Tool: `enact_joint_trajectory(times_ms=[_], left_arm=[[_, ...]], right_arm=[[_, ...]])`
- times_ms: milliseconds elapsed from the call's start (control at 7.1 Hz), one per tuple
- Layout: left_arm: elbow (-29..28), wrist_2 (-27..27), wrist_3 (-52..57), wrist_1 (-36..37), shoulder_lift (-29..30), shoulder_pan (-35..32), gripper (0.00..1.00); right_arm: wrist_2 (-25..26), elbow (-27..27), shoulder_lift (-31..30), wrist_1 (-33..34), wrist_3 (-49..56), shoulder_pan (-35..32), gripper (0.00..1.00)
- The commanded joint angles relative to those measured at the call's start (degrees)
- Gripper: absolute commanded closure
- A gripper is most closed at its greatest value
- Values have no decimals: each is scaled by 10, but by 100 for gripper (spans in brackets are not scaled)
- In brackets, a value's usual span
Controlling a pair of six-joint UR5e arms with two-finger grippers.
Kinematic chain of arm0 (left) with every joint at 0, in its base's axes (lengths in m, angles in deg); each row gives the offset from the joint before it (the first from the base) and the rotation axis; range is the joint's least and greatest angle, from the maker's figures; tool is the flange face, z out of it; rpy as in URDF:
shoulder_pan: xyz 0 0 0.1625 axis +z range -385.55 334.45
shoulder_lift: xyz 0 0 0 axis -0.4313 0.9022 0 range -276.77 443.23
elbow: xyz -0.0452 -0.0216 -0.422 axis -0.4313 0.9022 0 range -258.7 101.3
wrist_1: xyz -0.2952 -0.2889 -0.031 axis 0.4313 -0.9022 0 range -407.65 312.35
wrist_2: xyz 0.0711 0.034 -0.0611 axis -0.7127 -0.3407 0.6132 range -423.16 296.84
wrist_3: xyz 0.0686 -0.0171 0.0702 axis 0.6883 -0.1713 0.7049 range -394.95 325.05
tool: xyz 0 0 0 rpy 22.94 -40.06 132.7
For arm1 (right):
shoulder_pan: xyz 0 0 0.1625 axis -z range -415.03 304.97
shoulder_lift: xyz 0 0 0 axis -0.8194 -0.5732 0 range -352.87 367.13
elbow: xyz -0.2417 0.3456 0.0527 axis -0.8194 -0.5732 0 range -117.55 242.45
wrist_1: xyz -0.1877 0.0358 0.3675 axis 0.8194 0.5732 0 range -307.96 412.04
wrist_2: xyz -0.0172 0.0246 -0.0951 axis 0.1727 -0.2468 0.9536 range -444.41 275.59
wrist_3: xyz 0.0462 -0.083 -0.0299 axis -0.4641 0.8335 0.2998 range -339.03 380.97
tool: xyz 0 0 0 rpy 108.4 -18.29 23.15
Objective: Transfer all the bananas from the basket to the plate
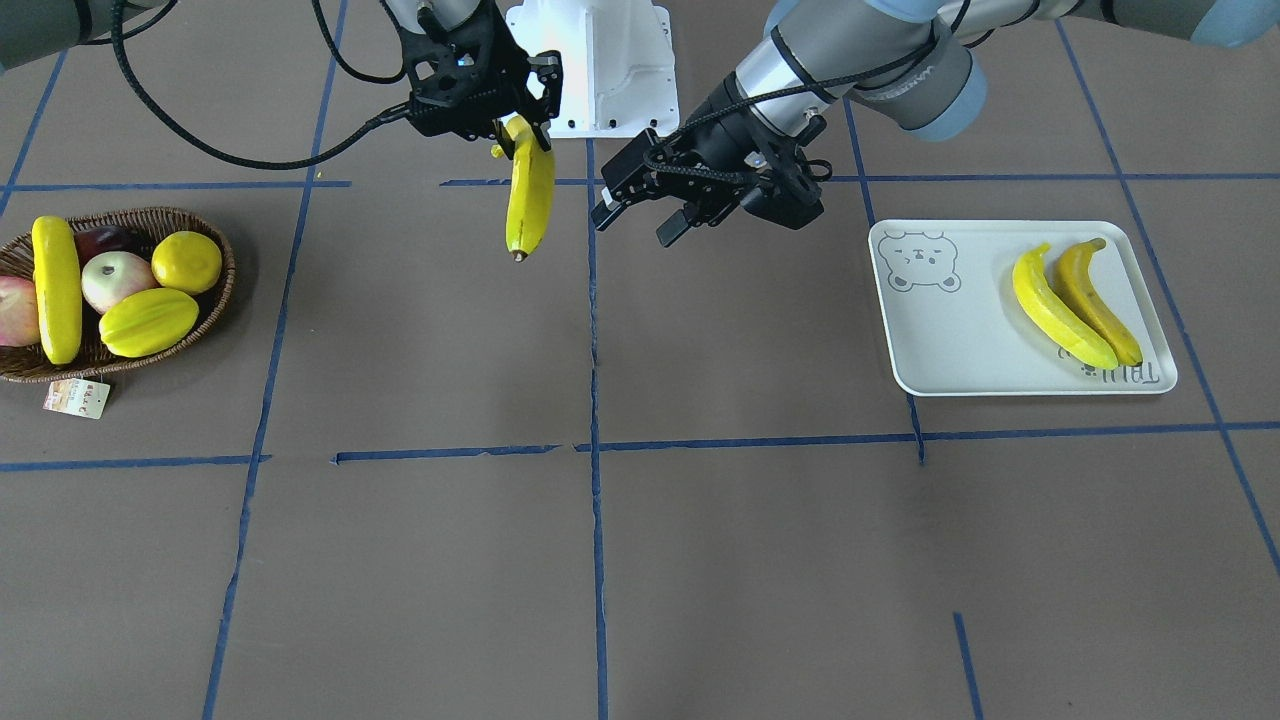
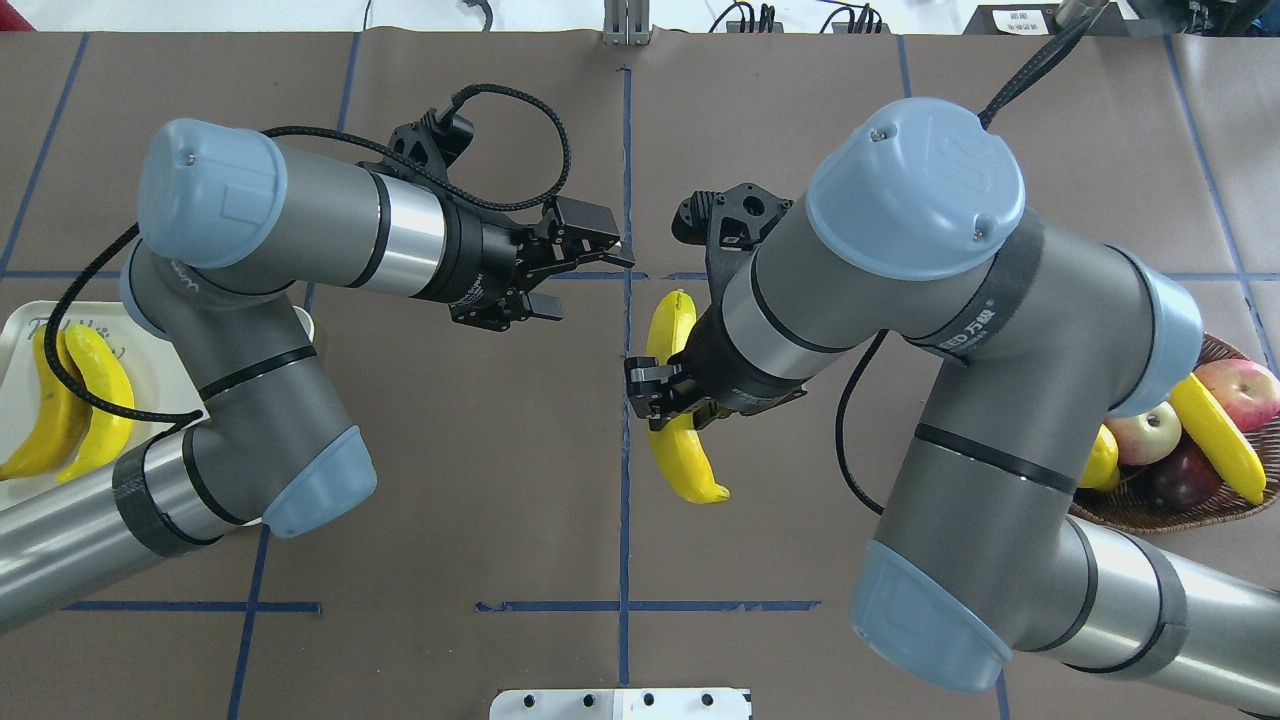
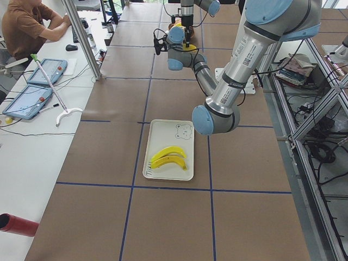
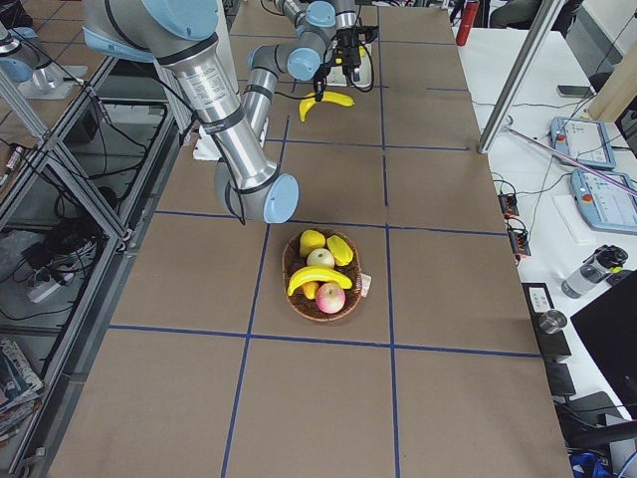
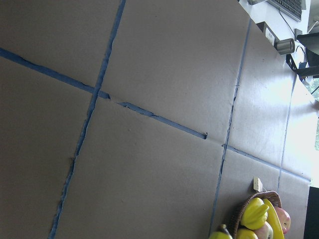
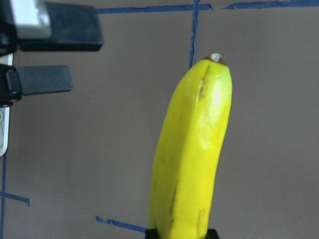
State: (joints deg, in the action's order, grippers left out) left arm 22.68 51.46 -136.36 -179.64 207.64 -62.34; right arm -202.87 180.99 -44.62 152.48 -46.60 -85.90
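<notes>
Currently, the right gripper (image 1: 522, 135) is clenched around the middle of a banana (image 1: 530, 195) and holds it off the table (image 1: 700, 560). The fruit's dark tip points away from the fingers. It hangs near the table's middle, between basket and plate, on the side of the robot's edge.

The left gripper (image 1: 648, 215) hovers just beside it, apart from it. Its jaws are spread with nothing between them, and its fingers (image 6: 42, 79) point toward the banana.

The plate (image 1: 950, 345) lies toward the table's left end. Two bananas (image 1: 1062, 312) lie on it side by side, touching along their length, in the half away from the bear print (image 1: 922, 262).

The basket (image 1: 218, 300) sits at the right end, its tag (image 1: 77, 398) lying on the table by the rim. A fourth banana (image 1: 56, 290) lies in it across the other fruit. Beside that banana are a starfruit (image 1: 148, 321), a lemon (image 1: 186, 262), two apples (image 1: 117, 280) and a dark fruit (image 1: 105, 240).

At a side desk beyond the table's far edge, a person (image 3: 24, 24) sits by two tablets (image 3: 32, 89).
</notes>
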Motion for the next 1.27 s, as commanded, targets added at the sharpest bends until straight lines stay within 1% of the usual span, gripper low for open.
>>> enact_joint_trajectory(times_ms=[0,563,704,845,985,1126], left_arm=[[-1,0,-13,-2,13,15,1],[-1,1,-12,-2,13,54,1],[0,2,-12,-3,13,54,13],[0,3,-12,-22,10,53,51],[0,6,-6,-33,3,52,81],[4,6,-5,-40,2,51,100]], right_arm=[[23,0,10,-1,1,18,100],[24,0,16,-1,2,18,100],[24,0,16,-1,2,18,100],[24,0,16,-1,2,18,100],[24,0,16,-1,2,18,100],[23,0,16,-1,2,18,100]])
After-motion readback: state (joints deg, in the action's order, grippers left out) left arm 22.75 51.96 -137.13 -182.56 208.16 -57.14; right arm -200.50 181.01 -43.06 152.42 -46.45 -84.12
